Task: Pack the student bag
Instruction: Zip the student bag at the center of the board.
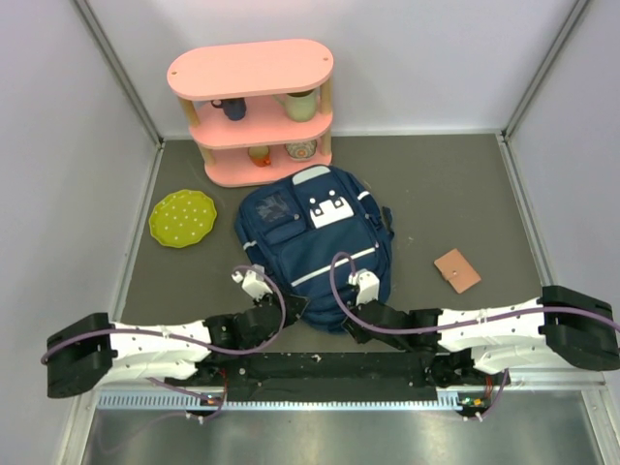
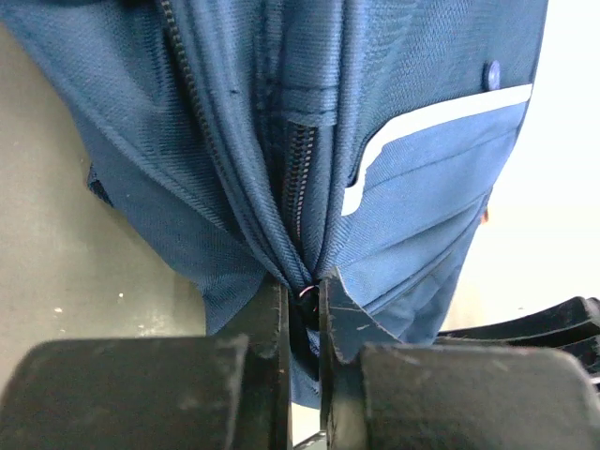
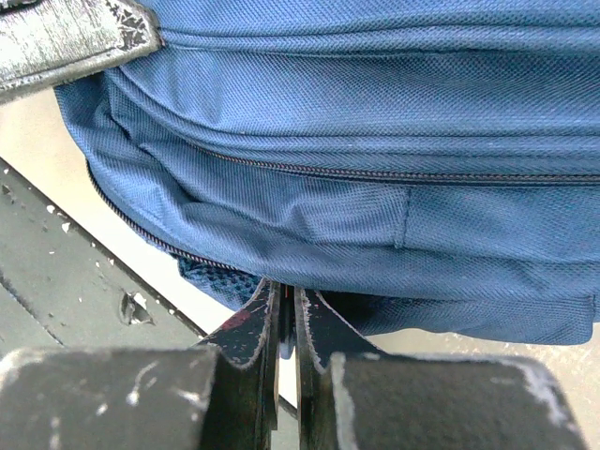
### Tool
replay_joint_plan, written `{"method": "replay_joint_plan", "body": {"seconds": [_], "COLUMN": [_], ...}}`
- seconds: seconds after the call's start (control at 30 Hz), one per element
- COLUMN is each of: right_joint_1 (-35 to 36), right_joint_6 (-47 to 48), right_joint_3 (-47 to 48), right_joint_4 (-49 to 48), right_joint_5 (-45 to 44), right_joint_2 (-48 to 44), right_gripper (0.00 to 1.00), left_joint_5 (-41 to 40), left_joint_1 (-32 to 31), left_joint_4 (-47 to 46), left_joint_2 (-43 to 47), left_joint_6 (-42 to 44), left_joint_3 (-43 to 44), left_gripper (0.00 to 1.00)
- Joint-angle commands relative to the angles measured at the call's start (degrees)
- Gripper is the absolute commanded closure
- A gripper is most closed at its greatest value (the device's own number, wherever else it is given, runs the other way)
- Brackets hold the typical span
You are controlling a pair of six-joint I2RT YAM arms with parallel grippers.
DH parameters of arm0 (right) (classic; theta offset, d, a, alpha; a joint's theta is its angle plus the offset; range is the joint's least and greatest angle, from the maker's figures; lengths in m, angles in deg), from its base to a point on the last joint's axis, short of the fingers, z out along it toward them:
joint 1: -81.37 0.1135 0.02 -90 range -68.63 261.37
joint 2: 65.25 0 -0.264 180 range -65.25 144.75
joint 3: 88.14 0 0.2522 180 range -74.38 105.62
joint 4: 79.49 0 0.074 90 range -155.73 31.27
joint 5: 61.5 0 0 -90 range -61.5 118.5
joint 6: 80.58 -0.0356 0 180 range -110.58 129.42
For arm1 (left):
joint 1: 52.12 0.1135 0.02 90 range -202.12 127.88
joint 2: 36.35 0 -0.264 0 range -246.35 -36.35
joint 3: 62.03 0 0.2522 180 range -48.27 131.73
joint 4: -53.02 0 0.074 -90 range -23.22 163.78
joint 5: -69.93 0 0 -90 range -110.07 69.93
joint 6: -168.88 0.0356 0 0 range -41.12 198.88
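The student bag point(image 1: 315, 242), navy with a white stripe and a white patch, lies flat in the middle of the table. My left gripper point(image 1: 250, 276) is at its lower left edge. In the left wrist view this gripper point(image 2: 302, 286) is shut on bunched fabric of the bag point(image 2: 412, 187) where the zip point(image 2: 298, 178) runs down into the jaws. My right gripper point(image 1: 364, 281) is at the bag's lower right edge. In the right wrist view it point(image 3: 288, 292) is shut, pinching a thin fold under the bag's point(image 3: 375, 112) bottom seam.
A pink two-tier shelf point(image 1: 254, 70) with cups stands behind the bag. A green dotted plate point(image 1: 183, 217) lies to the left and a small brown wallet point(image 1: 456, 269) to the right. Grey walls close in the table on three sides.
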Motion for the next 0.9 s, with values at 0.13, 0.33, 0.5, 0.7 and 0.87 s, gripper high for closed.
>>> {"method": "replay_joint_plan", "body": {"seconds": [0.13, 0.33, 0.5, 0.7, 0.87], "right_joint_1": [2.3, 5.9, 7.2, 5.5, -1.3], "right_joint_6": [1.2, 3.3, 5.5, 5.4, 4.0], "right_joint_3": [1.0, 3.9, 8.3, 8.6, -0.5], "right_joint_4": [-2.0, -4.8, -7.4, -0.3, -0.3], "right_joint_5": [0.0, 0.3, 2.9, -3.0, -1.7], "right_joint_2": [1.6, 6.0, 10.4, 11.3, 2.7], "right_gripper": [1.0, 1.0, 1.0, 1.0, 1.0], "left_joint_5": [5.4, 27.2, 41.4, 42.7, 43.9], "left_joint_1": [7.3, 24.7, 36.2, 39.6, 43.5], "left_joint_4": [10.8, 19.5, 23.9, 23.3, 25.8], "left_joint_2": [12.1, 23.0, 19.6, 15.3, 17.0], "left_joint_6": [11.9, 28.6, 35.2, 36.6, 38.4], "left_joint_3": [2.8, 2.5, 4.7, 5.7, 5.6], "left_gripper": [1.0, 1.0, 1.0, 1.0, 1.0]}}
